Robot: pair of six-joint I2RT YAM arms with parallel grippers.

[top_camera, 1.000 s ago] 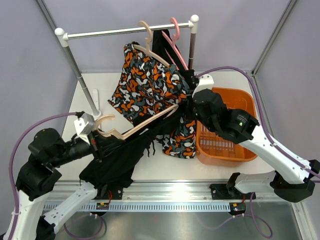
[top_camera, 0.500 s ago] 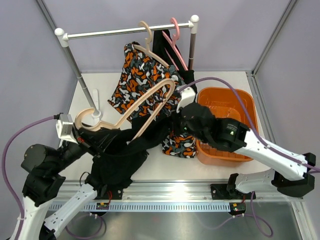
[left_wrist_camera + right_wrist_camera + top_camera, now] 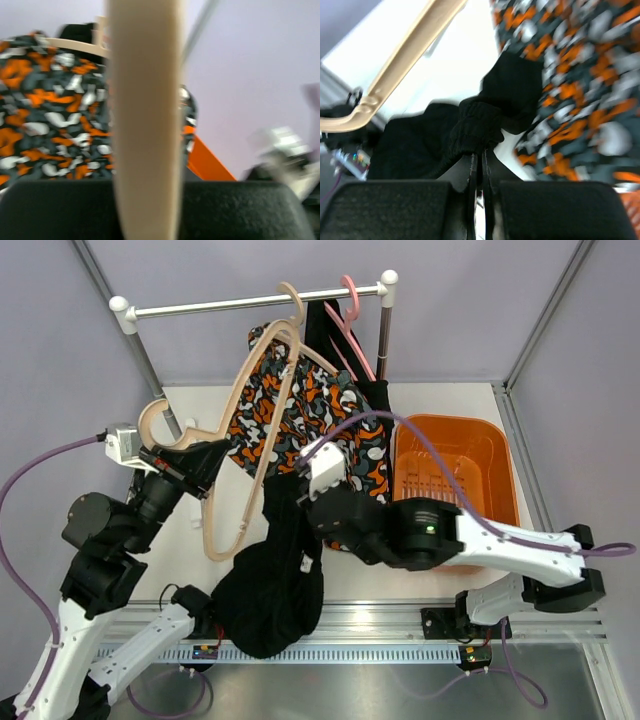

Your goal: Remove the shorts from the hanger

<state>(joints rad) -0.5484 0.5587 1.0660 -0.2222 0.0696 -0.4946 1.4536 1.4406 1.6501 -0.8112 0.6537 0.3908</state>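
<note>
Black shorts hang in the air over the near part of the white surface, waistband clamped in the right end effector (image 3: 479, 162), while the left end effector (image 3: 196, 456) grips a beige hanger (image 3: 145, 125) beside the patterned shorts (image 3: 300, 400).

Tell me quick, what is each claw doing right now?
Left gripper: closed, holding the beige hanger.
Right gripper: closed, pinching the black shorts.

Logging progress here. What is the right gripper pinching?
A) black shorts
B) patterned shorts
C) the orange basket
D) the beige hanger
A: the right gripper is shut on the ribbed waistband of the black shorts; the beige hanger is in the left gripper.
</note>
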